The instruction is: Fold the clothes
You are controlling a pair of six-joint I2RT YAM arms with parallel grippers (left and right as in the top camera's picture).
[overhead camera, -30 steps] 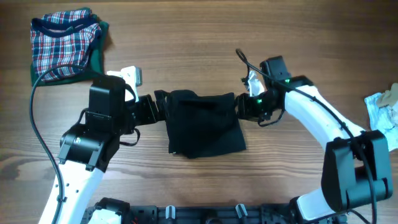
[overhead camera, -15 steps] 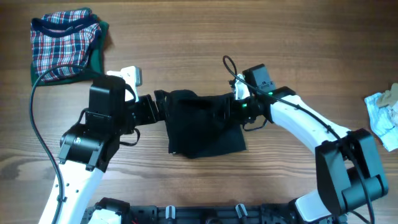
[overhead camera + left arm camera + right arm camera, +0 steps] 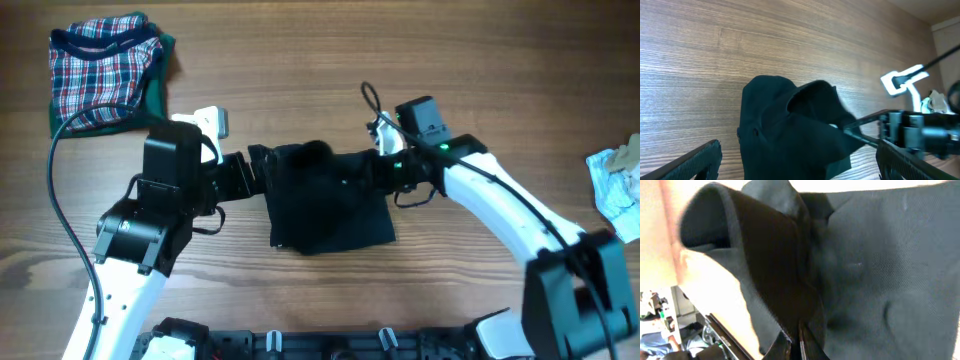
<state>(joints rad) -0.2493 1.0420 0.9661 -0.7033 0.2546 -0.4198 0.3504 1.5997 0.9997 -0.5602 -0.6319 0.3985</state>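
Shirt (image 3: pixel 325 205) at centre, plaid garment (image 3: pixel 100 75) far left, pale cloth (image 3: pixel 615 190) right edge

No readable text anywhere.
Black shirt (image 3: pixel 330 205), plaid garment (image 3: pixel 100 70), pale cloth (image 3: pixel 615 185) and counter (image 3: pixel 300 60): no lettering, label, brand or number legible in any view.

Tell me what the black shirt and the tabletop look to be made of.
The black shirt looks like soft, probably knit fabric with a matte finish: the right wrist view shows a fine mesh-like texture, and it bends into limp folds. The tabletop is wood or a wood-look laminate, I cannot tell which: brown, with long grain lines, smooth, low sheen.
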